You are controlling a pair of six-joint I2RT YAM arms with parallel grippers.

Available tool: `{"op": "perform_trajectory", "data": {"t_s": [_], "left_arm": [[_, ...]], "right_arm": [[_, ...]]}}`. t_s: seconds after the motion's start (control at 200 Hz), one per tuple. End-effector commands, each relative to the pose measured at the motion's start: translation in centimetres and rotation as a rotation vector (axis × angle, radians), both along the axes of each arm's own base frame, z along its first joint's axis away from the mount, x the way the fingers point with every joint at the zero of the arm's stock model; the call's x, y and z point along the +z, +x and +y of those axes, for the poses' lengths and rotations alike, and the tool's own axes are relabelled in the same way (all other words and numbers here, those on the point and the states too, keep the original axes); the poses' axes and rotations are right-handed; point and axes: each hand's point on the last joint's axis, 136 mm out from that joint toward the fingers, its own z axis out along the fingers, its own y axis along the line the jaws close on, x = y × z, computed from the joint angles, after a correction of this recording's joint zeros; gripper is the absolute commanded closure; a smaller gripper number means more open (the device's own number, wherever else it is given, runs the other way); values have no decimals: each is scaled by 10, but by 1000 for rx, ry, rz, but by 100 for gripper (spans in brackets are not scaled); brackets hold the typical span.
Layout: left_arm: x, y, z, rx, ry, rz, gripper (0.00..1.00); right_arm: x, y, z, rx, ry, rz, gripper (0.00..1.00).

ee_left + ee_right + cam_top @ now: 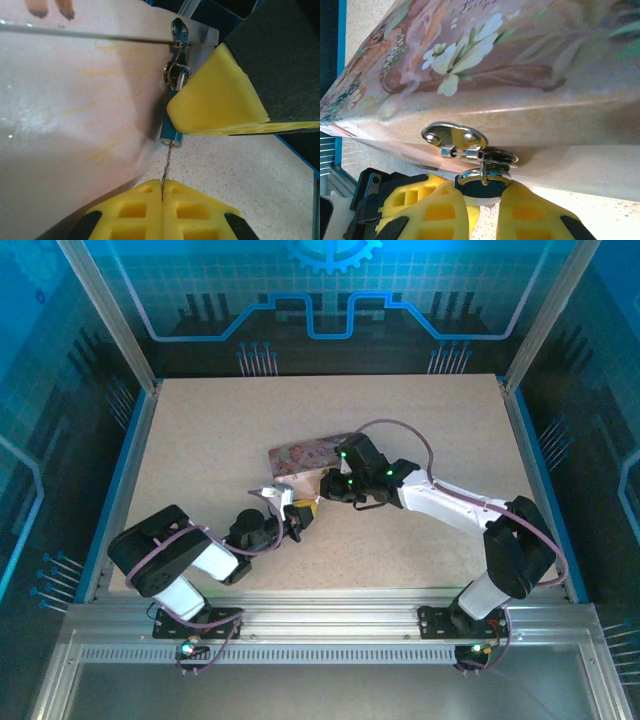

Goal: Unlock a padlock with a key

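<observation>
The left gripper [162,194] pinches the key [166,160], apparently entering the padlock [171,133] from six o'clock, while the right gripper [482,199] clamps the padlock; turning remains.

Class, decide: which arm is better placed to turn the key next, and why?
Left. The left gripper pinches the key, its tip at the padlock's base; the right gripper clamps the padlock body.

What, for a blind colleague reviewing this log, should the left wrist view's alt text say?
The left gripper pinches a thin key whose tip meets the bottom of a blue padlock. The padlock hangs from the hasp of the pink tin, a finger of the right gripper against its side.
</observation>
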Motion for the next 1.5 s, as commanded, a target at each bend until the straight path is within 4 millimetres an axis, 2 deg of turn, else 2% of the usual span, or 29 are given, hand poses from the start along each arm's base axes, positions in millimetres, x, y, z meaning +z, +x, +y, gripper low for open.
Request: {"op": "perform_trajectory", "data": {"t_s": [0.0,0.28,0.555,0.725,0.92,0.96,1.125,1.296,1.496], "left_arm": [[14,7,-7,43,-24,-50,100],[13,4,-13,63,59,-124,100],[32,-3,-15,25,25,-166,100],[35,-3,-20,-1,4,-161,100],[35,-5,-20,-17,26,-184,100],[33,-6,-21,-29,23,-173,100],[7,-12,-18,-43,34,-80,100],[-6,-18,-10,-33,56,-47,100],[-19,-20,-11,-43,70,-10,100]], "right_arm": [[18,-7,17,34,60,-42,100],[18,-11,16,23,2,-42,100],[17,-15,15,31,-43,-57,100],[17,-17,21,59,-37,-56,100],[8,-19,19,67,-51,-46,100],[6,-18,20,67,-45,-50,100],[0,-17,24,68,-19,-59,85],[-15,-19,25,65,-10,-47,82],[-29,-20,24,53,11,-43,76]]}}
